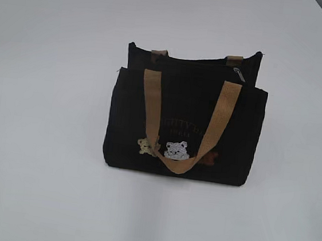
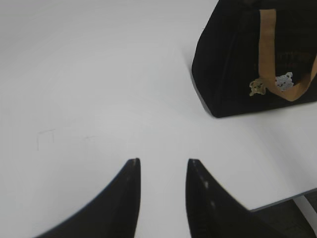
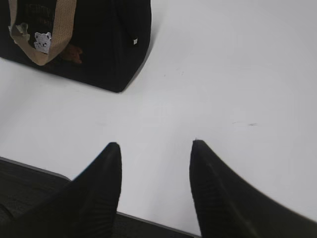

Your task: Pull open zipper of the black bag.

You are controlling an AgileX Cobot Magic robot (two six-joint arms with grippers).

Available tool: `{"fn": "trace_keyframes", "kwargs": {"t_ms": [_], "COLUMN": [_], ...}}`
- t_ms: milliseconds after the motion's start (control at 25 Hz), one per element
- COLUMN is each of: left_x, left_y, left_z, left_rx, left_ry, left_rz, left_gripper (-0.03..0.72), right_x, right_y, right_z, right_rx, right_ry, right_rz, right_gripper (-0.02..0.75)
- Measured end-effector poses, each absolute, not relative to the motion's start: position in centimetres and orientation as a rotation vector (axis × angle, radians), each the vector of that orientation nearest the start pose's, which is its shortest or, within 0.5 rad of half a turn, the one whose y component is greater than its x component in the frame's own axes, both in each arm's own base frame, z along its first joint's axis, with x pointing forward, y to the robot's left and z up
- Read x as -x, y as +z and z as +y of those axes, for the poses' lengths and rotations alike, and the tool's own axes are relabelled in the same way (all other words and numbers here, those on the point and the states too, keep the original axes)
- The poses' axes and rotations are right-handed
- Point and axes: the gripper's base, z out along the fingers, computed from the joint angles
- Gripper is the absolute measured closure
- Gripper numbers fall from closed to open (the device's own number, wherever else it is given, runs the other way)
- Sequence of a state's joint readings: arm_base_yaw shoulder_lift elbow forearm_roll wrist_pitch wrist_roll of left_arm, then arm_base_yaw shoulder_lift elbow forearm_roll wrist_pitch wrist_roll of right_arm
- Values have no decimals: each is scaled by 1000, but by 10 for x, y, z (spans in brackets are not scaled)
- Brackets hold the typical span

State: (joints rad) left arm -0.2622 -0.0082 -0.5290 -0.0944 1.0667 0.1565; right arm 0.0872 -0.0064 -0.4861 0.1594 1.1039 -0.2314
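The big white table [image 1: 43, 143] carries only the black bag [image 1: 229, 133], which stands upright near the middle, well away from every edge. Nothing blocks the way to it. 1 tan handle hangs down its front, over 3 small sewn bears [image 1: 176, 151]. The tan letters [image 1: 183, 127] are too blurry to read. The zipper [image 1: 239, 74] shows as a small silver bit at the bag's top right corner. The left gripper [image 2: 163, 166] and the right gripper [image 3: 156, 148] hover over the table's near edge, both with jaws apart, holding nothing.
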Motion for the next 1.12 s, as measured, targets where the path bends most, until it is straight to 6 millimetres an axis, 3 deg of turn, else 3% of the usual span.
{"fn": "trace_keyframes", "kwargs": {"t_ms": [440, 760, 1120], "left_x": [12, 11, 11], "left_y": [285, 285, 285], "left_z": [-5, -6, -7], "left_rx": [-422, -255, -237], "left_ry": [-178, -68, -56], "left_rz": [1969, 1993, 1995], "left_gripper": [452, 452, 452], "right_x": [8, 6, 6], "right_y": [271, 271, 271], "right_z": [12, 13, 13], "right_rx": [338, 228, 193], "right_ry": [106, 46, 25], "right_rz": [2056, 2069, 2071], "right_gripper": [380, 380, 380]}}
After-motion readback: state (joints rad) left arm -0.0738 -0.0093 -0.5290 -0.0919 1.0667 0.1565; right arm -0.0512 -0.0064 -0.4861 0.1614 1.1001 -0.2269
